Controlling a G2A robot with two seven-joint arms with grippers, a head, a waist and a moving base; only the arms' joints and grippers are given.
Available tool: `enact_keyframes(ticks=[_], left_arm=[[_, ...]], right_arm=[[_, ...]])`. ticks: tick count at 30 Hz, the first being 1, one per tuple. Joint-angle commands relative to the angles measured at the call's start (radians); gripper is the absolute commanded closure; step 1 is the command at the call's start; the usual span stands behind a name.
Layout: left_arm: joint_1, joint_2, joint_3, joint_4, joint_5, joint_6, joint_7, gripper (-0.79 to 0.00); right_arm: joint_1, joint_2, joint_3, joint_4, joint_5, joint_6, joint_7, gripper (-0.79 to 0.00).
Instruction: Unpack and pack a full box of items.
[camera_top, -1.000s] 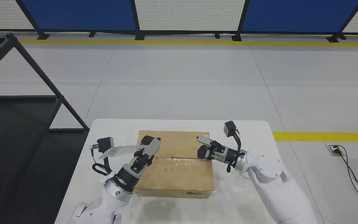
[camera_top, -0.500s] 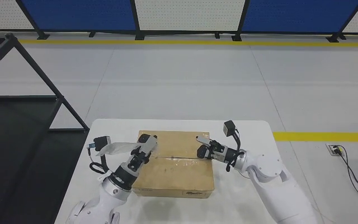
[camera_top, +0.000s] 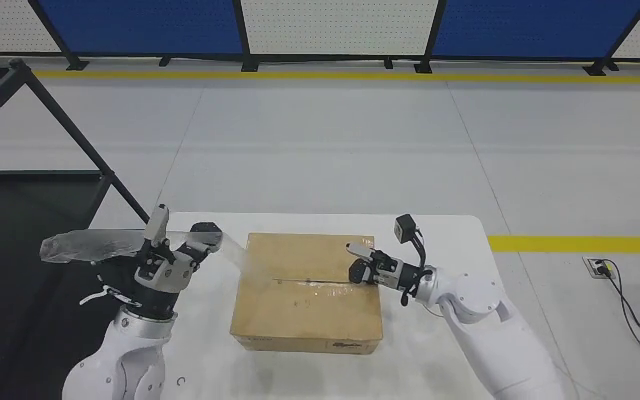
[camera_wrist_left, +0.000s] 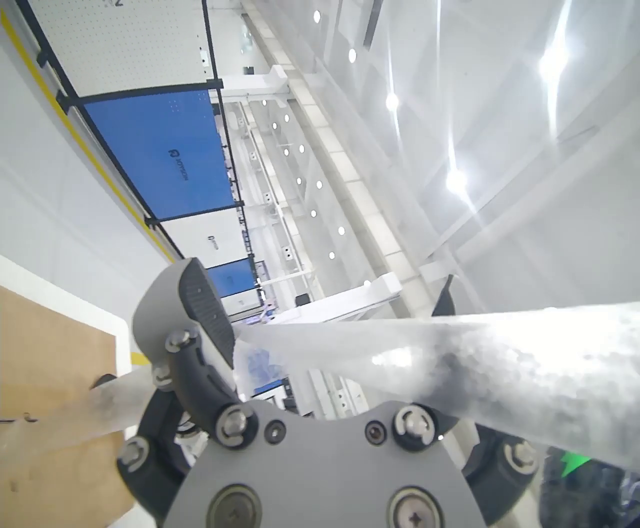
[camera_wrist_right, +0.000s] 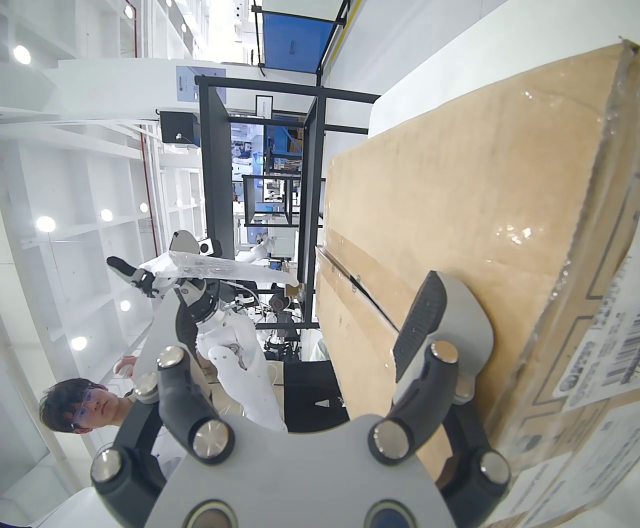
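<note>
Clear tape strip running left-right across spread left pincer, right pincer apart over cardboard box

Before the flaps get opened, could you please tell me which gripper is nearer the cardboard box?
Right. The right gripper hovers over the cardboard box near its right edge; the left gripper is off the box's left side, with a tape strip across it.

The white table bears one brown cardboard box near its middle.
</note>
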Motion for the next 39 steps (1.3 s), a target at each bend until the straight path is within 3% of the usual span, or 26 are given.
enact_keyframes(ticks=[1, 6, 18, 30, 39], left_arm=[[0.0, 0.0, -0.029, 0.019, -0.109, 0.012, -0.024, -0.785], [-0.001, 0.001, -0.081, 0.075, -0.258, 0.042, -0.079, -0.785], [0.006, 0.003, -0.092, 0.103, -0.265, 0.056, -0.105, -0.785], [-0.1, 0.001, 0.035, 0.11, -0.218, 0.15, -0.132, -0.785], [-0.102, 0.003, 0.04, 0.11, -0.184, 0.159, -0.144, -0.785]], right_arm=[[0.004, -0.001, -0.004, 0.002, 0.0, 0.0, 0.002, -0.785], [0.016, -0.006, -0.019, 0.012, 0.015, -0.002, 0.028, -0.785], [0.044, -0.022, -0.059, 0.047, 0.043, -0.009, 0.051, -0.785], [0.062, -0.054, -0.102, 0.107, 0.149, -0.059, 0.03, -0.785], [0.064, -0.055, -0.103, 0.113, 0.146, -0.06, 0.022, -0.785]])
